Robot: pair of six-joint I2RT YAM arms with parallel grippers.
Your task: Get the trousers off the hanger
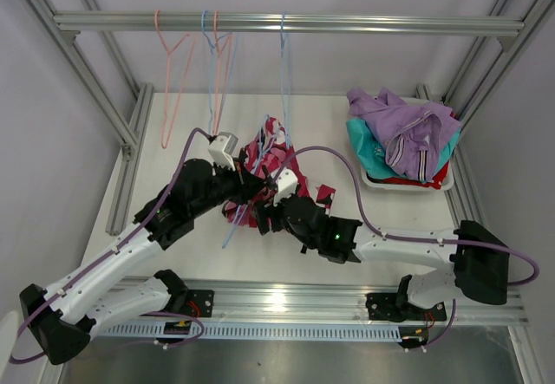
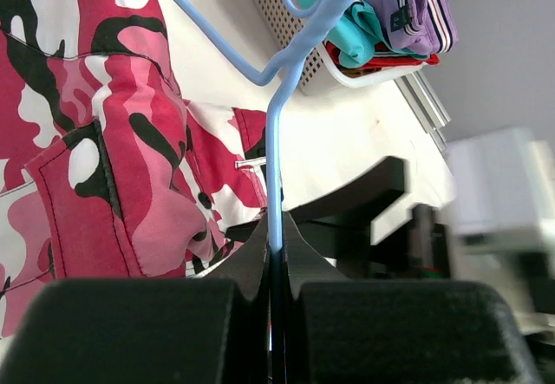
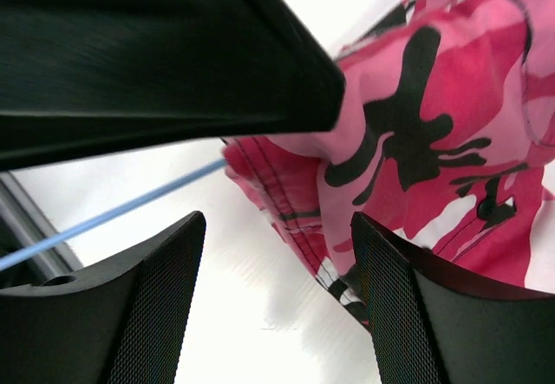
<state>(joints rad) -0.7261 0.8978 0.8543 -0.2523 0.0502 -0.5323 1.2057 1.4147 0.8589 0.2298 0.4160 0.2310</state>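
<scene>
The pink camouflage trousers [image 1: 272, 144] lie bunched on the white table, partly under both arms. My left gripper [image 2: 277, 244] is shut on the thin wire of a blue hanger [image 2: 276, 154], which forks just above the jaws; the trousers [image 2: 113, 141] spread to its left. In the top view this gripper [image 1: 249, 178] is at the cloth's left edge. My right gripper [image 3: 277, 271] stands open just over the table, a stitched edge of the trousers [image 3: 434, 133] reaching in beside its right finger. The hanger wire [image 3: 113, 215] passes at left. From above, the right gripper [image 1: 265, 204] sits beside the left gripper's fingertips.
A white basket [image 1: 375, 182] at back right holds lilac [image 1: 408, 124], teal and red trousers. Pink [image 1: 173, 63] and blue [image 1: 284, 63] hangers hang from the metal rail [image 1: 364, 24]. Frame posts stand on both sides. The left arm's dark body [image 3: 156, 46] looms over the right wrist view.
</scene>
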